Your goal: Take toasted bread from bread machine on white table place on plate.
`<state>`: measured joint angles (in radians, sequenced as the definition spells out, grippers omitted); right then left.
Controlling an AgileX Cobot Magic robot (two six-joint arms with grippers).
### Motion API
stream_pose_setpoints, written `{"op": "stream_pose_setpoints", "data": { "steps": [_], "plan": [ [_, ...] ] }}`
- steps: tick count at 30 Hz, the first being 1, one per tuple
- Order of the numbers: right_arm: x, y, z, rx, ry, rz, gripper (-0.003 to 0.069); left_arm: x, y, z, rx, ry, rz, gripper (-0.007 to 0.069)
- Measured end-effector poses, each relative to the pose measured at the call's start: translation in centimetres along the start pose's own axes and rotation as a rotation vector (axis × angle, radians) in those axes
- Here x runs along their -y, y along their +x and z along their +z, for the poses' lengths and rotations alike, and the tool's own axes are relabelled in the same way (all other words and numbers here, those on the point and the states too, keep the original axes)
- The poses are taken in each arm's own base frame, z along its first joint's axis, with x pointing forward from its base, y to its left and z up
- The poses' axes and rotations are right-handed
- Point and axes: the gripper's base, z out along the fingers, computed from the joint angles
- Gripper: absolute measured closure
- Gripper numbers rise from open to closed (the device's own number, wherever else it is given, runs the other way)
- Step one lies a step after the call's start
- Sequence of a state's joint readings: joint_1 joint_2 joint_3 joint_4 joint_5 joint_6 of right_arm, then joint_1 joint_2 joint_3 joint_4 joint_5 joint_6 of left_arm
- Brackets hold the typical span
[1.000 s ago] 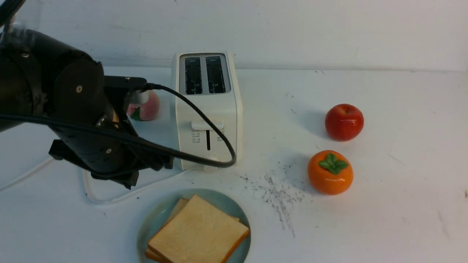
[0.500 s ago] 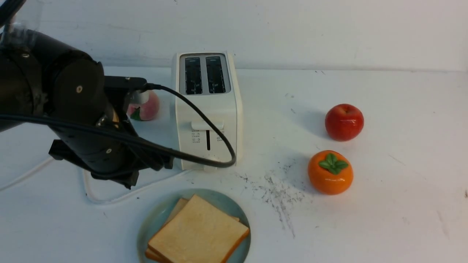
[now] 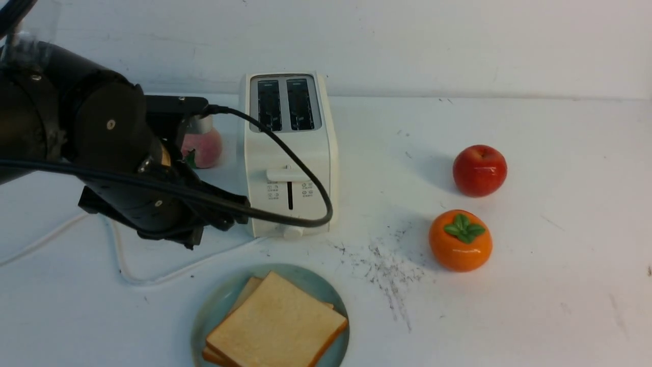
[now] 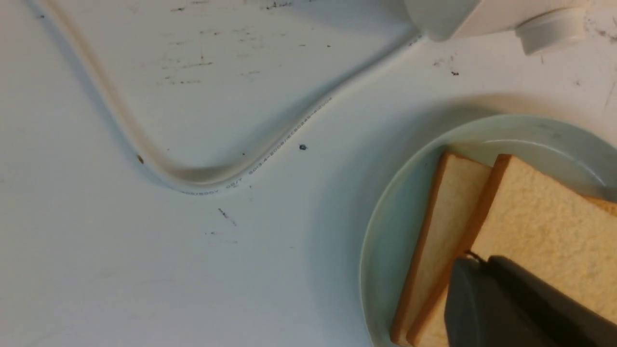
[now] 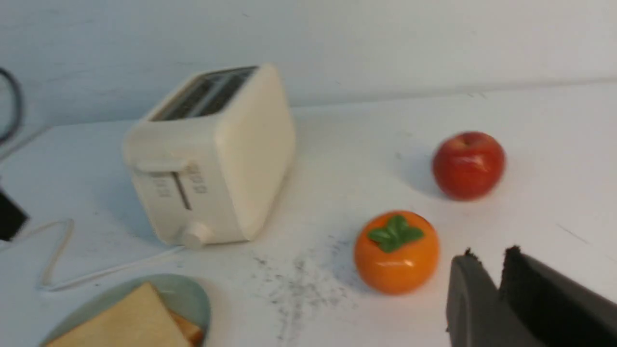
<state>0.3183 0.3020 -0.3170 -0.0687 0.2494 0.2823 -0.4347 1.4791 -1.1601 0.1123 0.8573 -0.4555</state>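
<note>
Two slices of toasted bread [image 3: 277,323] lie stacked on the plate [image 3: 214,306], on the tabletop [image 3: 560,285] before the bread machine [image 3: 290,153]; left hand [image 4: 482,262] near the plate, fingers together, gripping nothing; right hand [image 5: 488,258] likewise narrow.

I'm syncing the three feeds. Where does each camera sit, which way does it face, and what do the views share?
Front view: between the arms, facing forward over the white table at the bread machine; the left arm shows.
Left wrist view: looks down on the plate and toasted bread; left gripper tips show.
Right wrist view: low, facing the bread machine and orange fruit; right gripper tips show.
All three share the plate, toasted bread and bread machine.
</note>
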Motion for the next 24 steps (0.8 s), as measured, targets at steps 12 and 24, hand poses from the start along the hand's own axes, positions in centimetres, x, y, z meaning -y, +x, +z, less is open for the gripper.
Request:
{"op": "stream_pose_setpoints", "data": {
  "steps": [12,24],
  "plan": [
    [3.8,7.9,-1.3,0.033,0.342,0.032,0.0545,0.2,0.0,0.0,-0.003,0.025,-0.063,0.0638],
    [4.2,10.0,-1.5,-0.067,0.382,0.055,0.0531,0.3,0.2,0.0,-0.022,0.028,-0.079,0.0636]
  ]
}}
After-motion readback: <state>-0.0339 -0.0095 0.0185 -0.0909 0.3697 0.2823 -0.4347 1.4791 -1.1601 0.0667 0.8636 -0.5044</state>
